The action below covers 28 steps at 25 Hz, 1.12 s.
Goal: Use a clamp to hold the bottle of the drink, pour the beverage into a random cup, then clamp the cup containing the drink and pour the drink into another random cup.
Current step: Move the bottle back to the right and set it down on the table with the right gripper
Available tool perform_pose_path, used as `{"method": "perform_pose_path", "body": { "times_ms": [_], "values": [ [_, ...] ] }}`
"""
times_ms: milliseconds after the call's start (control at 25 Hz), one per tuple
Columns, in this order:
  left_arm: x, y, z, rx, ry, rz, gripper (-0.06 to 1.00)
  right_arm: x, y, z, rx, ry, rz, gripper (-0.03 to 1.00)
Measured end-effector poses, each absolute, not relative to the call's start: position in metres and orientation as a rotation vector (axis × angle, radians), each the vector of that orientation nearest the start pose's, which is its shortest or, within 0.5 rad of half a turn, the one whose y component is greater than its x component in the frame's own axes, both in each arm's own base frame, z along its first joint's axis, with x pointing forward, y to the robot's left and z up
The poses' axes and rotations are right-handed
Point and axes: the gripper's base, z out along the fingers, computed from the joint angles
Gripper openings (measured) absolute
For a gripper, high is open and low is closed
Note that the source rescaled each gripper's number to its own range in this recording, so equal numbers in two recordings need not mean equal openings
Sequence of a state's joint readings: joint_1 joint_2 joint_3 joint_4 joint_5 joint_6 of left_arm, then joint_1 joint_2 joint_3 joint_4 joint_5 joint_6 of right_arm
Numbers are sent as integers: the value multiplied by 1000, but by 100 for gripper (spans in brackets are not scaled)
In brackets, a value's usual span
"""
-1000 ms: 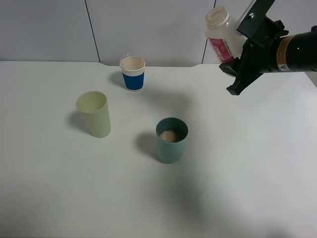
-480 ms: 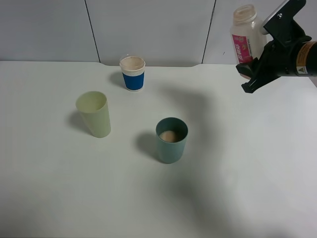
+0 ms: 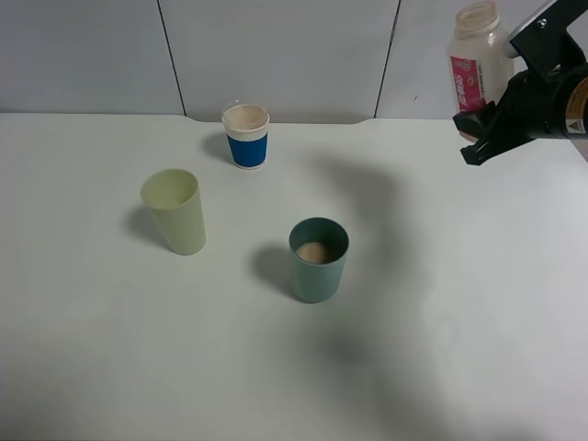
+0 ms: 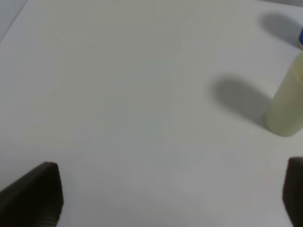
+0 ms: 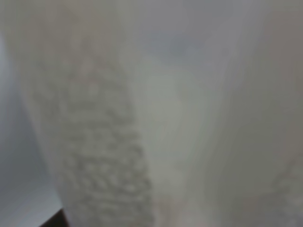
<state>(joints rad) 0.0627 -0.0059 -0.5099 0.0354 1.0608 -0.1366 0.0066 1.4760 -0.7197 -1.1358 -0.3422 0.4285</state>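
Observation:
My right gripper (image 3: 482, 118) is shut on the bottle (image 3: 478, 62), upright in the air at the far right; its pale body fills the right wrist view (image 5: 156, 118). The teal cup (image 3: 318, 260) stands mid-table with beige beverage (image 3: 313, 253) inside. The pale yellow-green cup (image 3: 175, 210) stands to its left, also in the left wrist view (image 4: 287, 108). My left gripper (image 4: 173, 194) is open over bare table, out of the high view.
A blue-sleeved paper cup (image 3: 246, 136) with beige contents stands at the back of the white table (image 3: 441, 303), near the grey wall panels.
My right gripper has carried the bottle to the right, away from the teal cup, and turned it upright. The cups have not moved.

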Motion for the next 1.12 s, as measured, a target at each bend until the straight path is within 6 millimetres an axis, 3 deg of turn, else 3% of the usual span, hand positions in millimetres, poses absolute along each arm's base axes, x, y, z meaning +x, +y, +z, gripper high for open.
{"method": "perform_pose_path", "body": {
  "times_ms": [240, 440, 560, 640, 680, 800, 920, 1120],
  "values": [
    [-7, 2, 280, -204, 2018, -4, 80, 297, 31, 221, -880, 1877, -75, 0],
    [-7, 2, 280, -204, 2018, -4, 80, 294, 35, 183, -913, 1852, -22, 0],
    [-7, 2, 280, -204, 2018, -4, 80, 294, 35, 178, -913, 1823, -28, 0],
    [-7, 2, 280, -204, 2018, -4, 80, 294, 35, 169, -886, 1774, -45, 0],
    [-7, 2, 280, -204, 2018, -4, 80, 292, 33, 154, -834, 1799, -43, 0],
    [-7, 2, 280, -204, 2018, -4, 80, 291, 32, 147, -810, 1809, -48, 0],
    [-7, 2, 280, -204, 2018, -4, 80, 294, 34, 118, -769, 1767, -18, 0],
    [-7, 2, 280, -204, 2018, -4, 80, 298, 34, 105, -687, 1733, 18, 0]
  ]
}}
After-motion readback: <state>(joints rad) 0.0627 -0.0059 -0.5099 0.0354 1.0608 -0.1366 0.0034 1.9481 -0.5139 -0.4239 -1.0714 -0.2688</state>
